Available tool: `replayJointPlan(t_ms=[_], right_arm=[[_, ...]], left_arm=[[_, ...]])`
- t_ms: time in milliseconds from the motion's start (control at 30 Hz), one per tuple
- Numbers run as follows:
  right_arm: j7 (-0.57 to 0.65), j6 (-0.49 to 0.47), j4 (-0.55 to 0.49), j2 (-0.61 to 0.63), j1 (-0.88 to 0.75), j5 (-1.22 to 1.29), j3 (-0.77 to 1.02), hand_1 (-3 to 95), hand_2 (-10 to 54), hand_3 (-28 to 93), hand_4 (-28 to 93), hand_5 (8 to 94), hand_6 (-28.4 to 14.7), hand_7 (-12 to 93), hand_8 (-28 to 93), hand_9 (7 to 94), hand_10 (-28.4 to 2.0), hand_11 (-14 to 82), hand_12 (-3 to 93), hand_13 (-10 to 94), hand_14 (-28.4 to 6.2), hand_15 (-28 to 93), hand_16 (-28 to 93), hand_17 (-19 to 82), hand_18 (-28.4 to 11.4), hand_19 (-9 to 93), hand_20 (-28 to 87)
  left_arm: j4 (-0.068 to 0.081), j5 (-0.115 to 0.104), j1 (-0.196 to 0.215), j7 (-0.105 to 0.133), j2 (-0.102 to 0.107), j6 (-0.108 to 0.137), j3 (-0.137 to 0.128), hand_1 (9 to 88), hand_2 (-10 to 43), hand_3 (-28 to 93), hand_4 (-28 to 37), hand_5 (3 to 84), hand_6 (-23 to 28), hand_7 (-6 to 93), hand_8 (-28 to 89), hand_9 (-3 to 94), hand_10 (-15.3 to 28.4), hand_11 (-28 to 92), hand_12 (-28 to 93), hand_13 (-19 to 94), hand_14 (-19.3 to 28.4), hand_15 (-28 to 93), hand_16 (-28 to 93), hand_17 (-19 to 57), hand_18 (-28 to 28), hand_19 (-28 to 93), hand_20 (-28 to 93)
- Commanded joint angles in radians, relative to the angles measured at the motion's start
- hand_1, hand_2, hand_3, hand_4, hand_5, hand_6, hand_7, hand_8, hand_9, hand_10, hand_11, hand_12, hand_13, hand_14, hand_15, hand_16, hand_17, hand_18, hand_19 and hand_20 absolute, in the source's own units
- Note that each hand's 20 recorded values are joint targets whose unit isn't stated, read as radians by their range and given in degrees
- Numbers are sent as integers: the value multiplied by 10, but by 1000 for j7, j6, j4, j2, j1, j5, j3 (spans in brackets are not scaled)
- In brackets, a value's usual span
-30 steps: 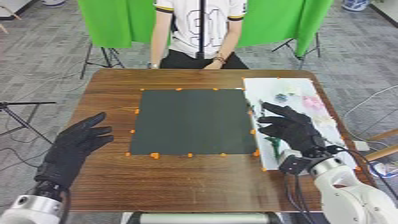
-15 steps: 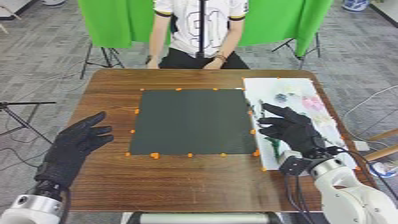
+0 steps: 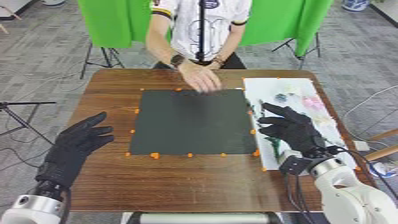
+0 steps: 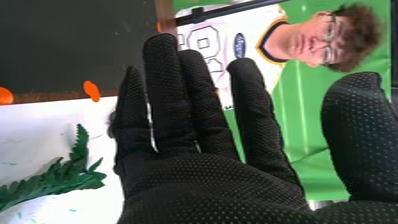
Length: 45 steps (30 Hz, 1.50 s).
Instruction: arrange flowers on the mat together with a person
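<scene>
Person's hand [image 3: 201,79] newly over mat [image 3: 191,125], left hand [image 3: 78,139] spread, right hand [image 3: 293,132] spread near flowers [image 3: 313,103].

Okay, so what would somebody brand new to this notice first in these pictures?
Probably the big dark square mat mid-table, ringed by small orange marks, with a person's bare hand over its far edge. Next, the robot's black-gloved hands: the left hand beside the mat, the right hand above the white sheet, which holds pink petals and a feathery green leaf.
</scene>
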Motion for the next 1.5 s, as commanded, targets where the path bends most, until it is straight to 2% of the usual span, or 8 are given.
replayJointPlan(t_ms=[33,133,500,933,1100,1233,1300,1500], right_arm=[[-3,-4,-4,-2,2,0,2,193,87,756,-243,464,-9,137,-109,487,-191,199,158,402,-202,607,82,68,-211,564,200],[-3,-3,-4,-1,2,0,2,193,87,756,-243,464,-9,135,-109,487,-190,199,157,402,-203,607,82,68,-211,563,200],[-5,-5,-4,-3,3,1,2,192,87,757,-242,464,-9,136,-109,487,-190,198,157,402,-202,607,82,68,-210,563,199],[-9,4,-2,2,7,3,-5,191,87,757,-242,464,-9,135,-109,486,-191,197,157,402,-202,607,82,68,-211,563,200],[-14,12,-2,4,6,1,-9,191,87,757,-243,464,-10,135,-108,486,-191,197,157,398,-203,604,81,69,-210,562,199],[-21,15,-4,5,-1,3,-7,190,86,761,-244,466,-9,136,-110,486,-193,200,157,331,-220,520,54,75,-204,565,196],[-19,12,-4,3,0,4,-6,190,85,762,-245,466,-9,137,-110,486,-194,201,156,321,-220,492,50,76,-202,561,190],[-16,3,-2,1,2,6,-4,190,85,763,-246,468,-10,138,-111,486,-194,201,155,319,-220,479,57,74,-199,550,178]], left_arm=[[-2,0,15,0,-1,7,3,220,74,774,-283,358,96,144,-102,338,217,352,97,239,279,640,-134,-74,259,638,38],[-2,3,5,-11,-6,5,3,220,74,773,-283,358,96,145,-102,337,216,353,98,240,278,640,-134,-74,258,637,39],[-1,4,5,-13,-8,3,2,221,75,771,-283,359,97,145,-103,338,217,354,98,240,278,640,-134,-74,258,635,44],[0,-3,8,-4,3,7,3,221,75,772,-283,359,97,144,-102,338,217,353,97,239,278,640,-134,-74,258,633,49],[1,1,6,-11,-2,0,1,221,74,773,-283,359,98,144,-102,337,217,353,97,239,278,640,-134,-75,258,632,50],[3,5,1,-19,-7,-7,0,220,74,773,-283,361,98,144,-102,337,217,353,97,239,278,640,-134,-75,258,632,51],[1,3,7,-13,-7,-3,0,220,74,773,-283,362,99,144,-102,338,218,353,97,239,278,640,-134,-74,258,631,52],[0,3,11,-8,-5,-1,1,220,75,773,-283,364,100,143,-101,337,217,354,98,239,278,640,-134,-74,257,631,53]])
